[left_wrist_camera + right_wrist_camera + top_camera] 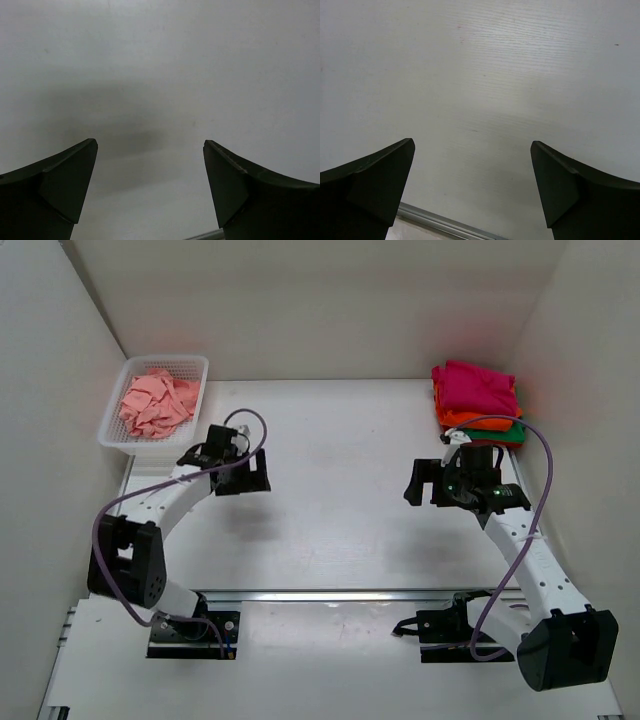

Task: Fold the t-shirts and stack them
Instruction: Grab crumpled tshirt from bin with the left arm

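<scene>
A crumpled salmon-pink t-shirt lies in the white mesh basket at the back left. A folded stack sits at the back right: a magenta t-shirt on top, an orange t-shirt under it, a green t-shirt below that, and a red layer at the bottom. My left gripper hovers over bare table to the right of the basket, open and empty. My right gripper hovers in front of the stack, a little to its left, open and empty. Both wrist views show only table.
White walls enclose the table on the left, back and right. A metal rail runs along the table's near edge and shows in the right wrist view. Purple cables loop from both arms.
</scene>
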